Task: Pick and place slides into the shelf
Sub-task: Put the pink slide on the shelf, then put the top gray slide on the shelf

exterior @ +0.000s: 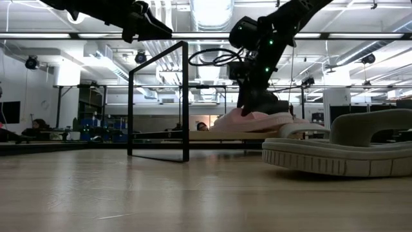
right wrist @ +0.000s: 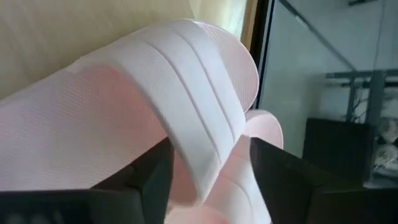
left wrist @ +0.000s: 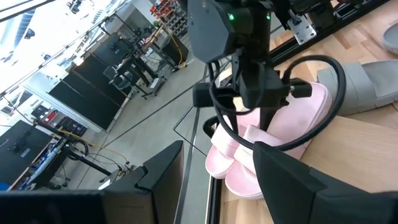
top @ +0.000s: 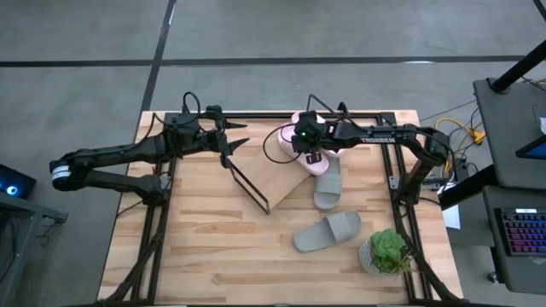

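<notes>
The right gripper (top: 313, 159) is down on a pink slide (right wrist: 124, 112), fingers straddling the strap, one on each side of it. They are opening, not pinched on it.

That slide sits at the far edge of the shelf (top: 271, 175), right beside the second pink one (left wrist: 217, 158). One grey slide (top: 328, 188) lies on the table by the shelf's near-right edge, and the other grey one (top: 328, 231) is out on the table (top: 213, 247) near a small potted plant (top: 388, 251).

Biggest risk I'd guess: the strap is soft foam, so it could squish and slip out, or the slide could swing and bump its neighbour off the slanted board. The cable loop by the wrist might snag too.

The left gripper (top: 237, 135) hangs part open over the shelf's wire frame (exterior: 158, 100).

Only readable writing is white lettering on the right arm (top: 380, 138), looks like "TROSSEN".
</notes>
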